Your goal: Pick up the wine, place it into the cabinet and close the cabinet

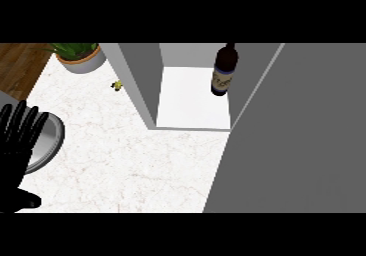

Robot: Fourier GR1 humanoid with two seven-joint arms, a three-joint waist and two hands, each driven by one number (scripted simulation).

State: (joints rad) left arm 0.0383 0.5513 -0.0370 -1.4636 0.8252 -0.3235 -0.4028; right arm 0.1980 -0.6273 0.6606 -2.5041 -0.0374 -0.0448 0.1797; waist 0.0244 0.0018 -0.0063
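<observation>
While the wine bottle (224, 70) stands upright inside the open cabinet (193, 102), on the white floor of its compartment, the robot's left hand (15, 150) shows at the left edge of the head view with its black fingers straight and slightly spread, pointing up the frame, touching nothing that can be made out. The bottle is dark, with a pale label on its body, and sits toward the right rear of the compartment, close beside the cabinet's right wall. A broad grey panel (304, 135), the cabinet door, fills the right side of the view and runs from the top of the scene down to its lower edge, angled outward so that the compartment's interior stays in sight. The cabinet's grey left wall (138, 85) rises from the white marble counter (134, 165). Under the fingers of the left hand lies a round metal dish (47, 142), partly hidden by the hand and cut off by the frame's left side. A potted plant (79, 56) in a pale pot stands at the counter's far left corner, where brown wood flooring (16, 65) shows beyond the counter's edge. A small yellow object (117, 85), too small to identify, lies on the counter between the plant and the cabinet's left wall. No right hand appears anywhere in the view.
</observation>
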